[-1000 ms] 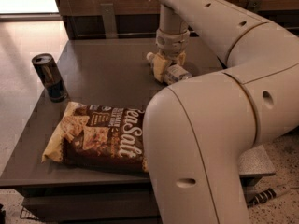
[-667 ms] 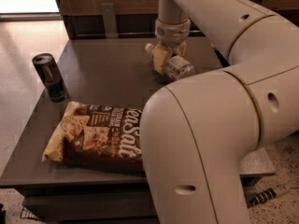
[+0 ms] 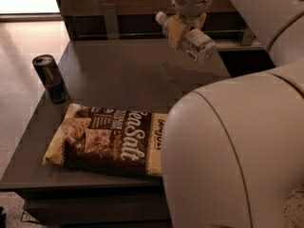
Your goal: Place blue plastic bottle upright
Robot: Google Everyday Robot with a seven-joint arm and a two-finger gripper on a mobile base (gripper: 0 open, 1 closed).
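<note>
My gripper (image 3: pixel 183 28) is high above the far middle of the dark table (image 3: pixel 118 80), shut on the blue plastic bottle (image 3: pixel 195 42). The bottle is clear and ribbed with a pale label. It hangs in the air, tilted, its white cap (image 3: pixel 161 17) up at the left and its base down at the right. Its shadow falls on the table below it.
A dark slim can (image 3: pixel 51 78) stands upright near the table's left edge. A brown chip bag (image 3: pixel 107 139) lies flat at the front. My big white arm (image 3: pixel 237 151) fills the right foreground and hides the table's right side. A dark wall panel runs behind the table.
The gripper has lifted the bottle off the table and carries it higher, still tilted. The can and bag have not moved.
</note>
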